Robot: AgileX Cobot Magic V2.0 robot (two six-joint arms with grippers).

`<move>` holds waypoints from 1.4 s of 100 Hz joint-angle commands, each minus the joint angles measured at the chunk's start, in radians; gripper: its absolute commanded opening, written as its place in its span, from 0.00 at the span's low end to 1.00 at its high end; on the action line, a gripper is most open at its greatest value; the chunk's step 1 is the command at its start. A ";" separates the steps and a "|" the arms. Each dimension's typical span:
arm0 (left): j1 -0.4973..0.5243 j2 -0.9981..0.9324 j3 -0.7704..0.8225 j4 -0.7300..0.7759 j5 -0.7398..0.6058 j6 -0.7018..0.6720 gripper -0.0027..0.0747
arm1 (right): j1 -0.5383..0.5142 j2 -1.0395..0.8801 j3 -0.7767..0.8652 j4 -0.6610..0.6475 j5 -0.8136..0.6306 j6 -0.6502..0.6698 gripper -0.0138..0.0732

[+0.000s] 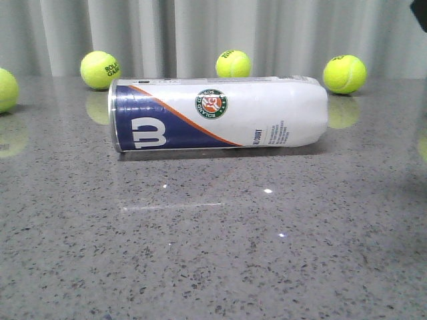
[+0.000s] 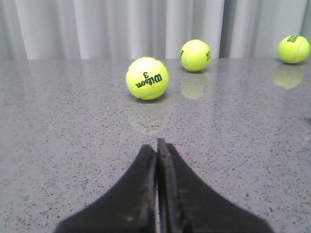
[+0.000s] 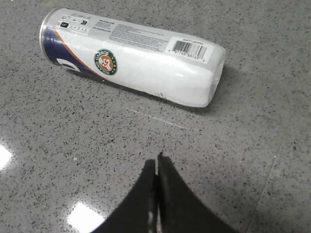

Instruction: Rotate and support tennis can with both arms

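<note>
Left gripper (image 2: 156,145) closed, empty; right gripper (image 3: 156,162) closed, empty; tennis can (image 1: 220,113) lying sideways on table (image 1: 213,253), untouched.

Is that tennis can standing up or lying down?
Lying down. The tennis can rests lengthwise on the table, silver rim toward the robot's left, nothing touching it.

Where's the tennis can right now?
In the front view the tennis can lies on its side mid-table, silver rim to the left, in front of three tennis balls; neither gripper touches it.
</note>
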 commanded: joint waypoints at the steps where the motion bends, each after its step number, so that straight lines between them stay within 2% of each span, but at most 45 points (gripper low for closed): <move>1: 0.002 -0.038 0.047 -0.008 -0.074 -0.006 0.01 | -0.007 -0.103 0.051 -0.003 -0.136 -0.004 0.09; 22: 0.002 -0.038 0.047 -0.008 -0.074 -0.006 0.01 | -0.007 -0.373 0.222 -0.003 -0.226 -0.004 0.09; 42: 0.002 -0.038 0.045 -0.008 -0.133 -0.006 0.01 | -0.007 -0.587 0.316 -0.003 -0.205 -0.023 0.09; 55: 0.002 -0.038 0.000 -0.008 -0.117 -0.006 0.01 | -0.007 -0.657 0.329 -0.001 -0.153 -0.023 0.09; 80: 0.002 -0.038 -0.184 -0.008 0.029 -0.008 0.01 | -0.007 -0.665 0.329 -0.001 -0.144 -0.023 0.09; 93: 0.002 -0.001 -0.284 -0.008 0.184 -0.008 0.01 | -0.007 -0.665 0.329 -0.001 -0.144 -0.023 0.09; 112: 0.002 0.131 -0.379 -0.076 0.348 -0.008 0.01 | -0.007 -0.665 0.329 -0.001 -0.144 -0.023 0.09; 131: 0.002 0.303 -0.466 -0.066 0.447 -0.008 0.01 | -0.007 -0.665 0.329 -0.001 -0.144 -0.023 0.09; 140: 0.002 0.386 -0.510 -0.066 0.485 -0.008 0.07 | -0.007 -0.665 0.329 -0.001 -0.144 -0.023 0.09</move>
